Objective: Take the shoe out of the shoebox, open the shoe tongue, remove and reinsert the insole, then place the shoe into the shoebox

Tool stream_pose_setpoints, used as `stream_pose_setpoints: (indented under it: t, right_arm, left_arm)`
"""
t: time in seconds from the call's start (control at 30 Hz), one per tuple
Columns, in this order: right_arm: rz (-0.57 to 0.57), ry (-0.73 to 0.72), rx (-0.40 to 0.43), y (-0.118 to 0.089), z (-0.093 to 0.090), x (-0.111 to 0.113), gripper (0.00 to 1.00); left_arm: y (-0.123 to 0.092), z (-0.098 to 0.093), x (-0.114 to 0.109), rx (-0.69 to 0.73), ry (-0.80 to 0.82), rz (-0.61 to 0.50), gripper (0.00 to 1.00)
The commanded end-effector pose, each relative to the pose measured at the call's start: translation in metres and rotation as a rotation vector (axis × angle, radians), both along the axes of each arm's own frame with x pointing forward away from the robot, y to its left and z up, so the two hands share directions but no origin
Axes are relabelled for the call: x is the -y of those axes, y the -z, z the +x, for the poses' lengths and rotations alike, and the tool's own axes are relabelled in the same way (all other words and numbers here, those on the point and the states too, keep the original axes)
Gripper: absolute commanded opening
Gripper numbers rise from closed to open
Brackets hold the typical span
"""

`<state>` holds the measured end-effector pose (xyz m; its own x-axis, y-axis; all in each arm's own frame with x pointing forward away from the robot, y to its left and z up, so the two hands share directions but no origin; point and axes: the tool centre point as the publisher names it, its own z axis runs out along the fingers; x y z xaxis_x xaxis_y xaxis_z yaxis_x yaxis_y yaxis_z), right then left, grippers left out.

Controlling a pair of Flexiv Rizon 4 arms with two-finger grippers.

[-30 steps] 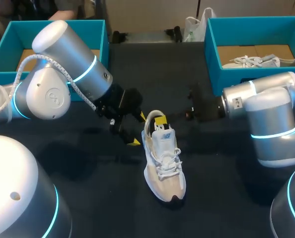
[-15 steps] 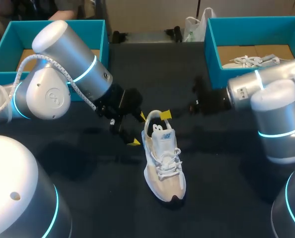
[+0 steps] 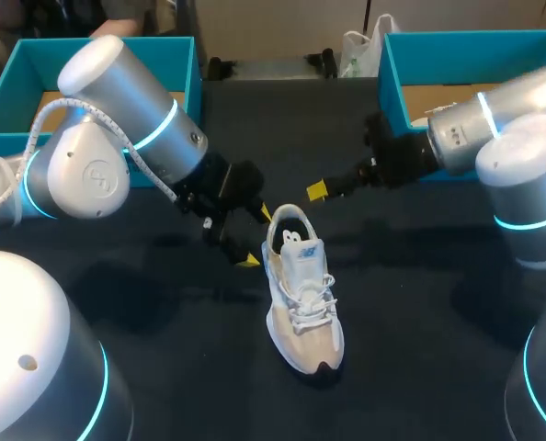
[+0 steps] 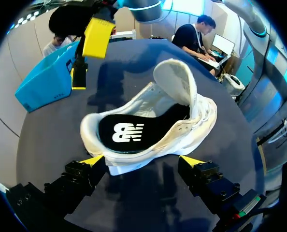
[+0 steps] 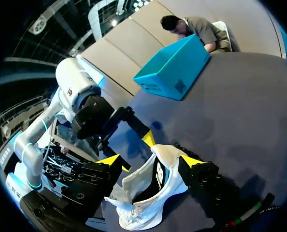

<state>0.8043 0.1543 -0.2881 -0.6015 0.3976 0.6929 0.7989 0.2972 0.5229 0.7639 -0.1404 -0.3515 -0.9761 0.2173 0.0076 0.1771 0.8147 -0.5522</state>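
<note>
With the right arm [image 3: 521, 119] drawn back toward two o'clock, jaws open and empty, the shoe [image 3: 301, 294] stands mid-counter [image 3: 420, 303], black insole [image 4: 120, 133] seated, the left arm's [image 3: 117, 138] open jaws flanking its heel from ten o'clock, so boxing it likely comes next.

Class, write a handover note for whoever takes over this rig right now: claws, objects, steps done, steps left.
Left claw: open, fingers flanking the heel of the shoe.
Right claw: open, empty, clear of the shoe, beyond its heel.
Done: shoe out of the shoebox, tongue pulled up.
Insole lies inside the shoe; cannot tell whether it was removed yet.
Left: settle that, then box the shoe.
</note>
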Motion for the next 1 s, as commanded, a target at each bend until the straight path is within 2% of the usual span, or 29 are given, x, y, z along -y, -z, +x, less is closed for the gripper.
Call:
stream_pose_setpoints:
  t: [0.03, 0.27, 0.5, 0.77, 0.87, 0.97, 1.0]
  right_arm:
    - [-0.072, -0.049, -0.044, -0.009, 0.006, 0.001, 0.80]
    - [-0.135, -0.061, -0.110, -0.012, 0.019, 0.005, 0.84]
    - [-0.267, -0.032, -0.150, -0.024, 0.028, 0.009, 0.84]
    - [-0.418, 0.013, -0.174, -0.038, 0.044, 0.008, 0.80]
    - [-0.466, 0.056, -0.162, -0.044, 0.045, 0.004, 0.76]
    - [-0.535, 0.114, -0.144, -0.050, 0.043, -0.003, 0.75]
    - [-0.553, 0.131, -0.141, -0.052, 0.042, -0.007, 0.75]
  left_arm:
    - [-0.031, 0.008, -0.031, 0.002, 0.027, -0.005, 1.00]
    - [-0.057, 0.019, -0.065, 0.054, 0.060, 0.064, 1.00]
    - [-0.085, 0.033, -0.101, 0.048, 0.078, 0.082, 1.00]
    - [-0.116, 0.056, -0.145, 0.042, 0.120, 0.065, 1.00]
    - [-0.130, 0.071, -0.163, 0.049, 0.138, 0.058, 1.00]
    - [-0.144, 0.093, -0.184, 0.080, 0.109, 0.097, 1.00]
    - [-0.144, 0.093, -0.184, 0.080, 0.109, 0.097, 1.00]
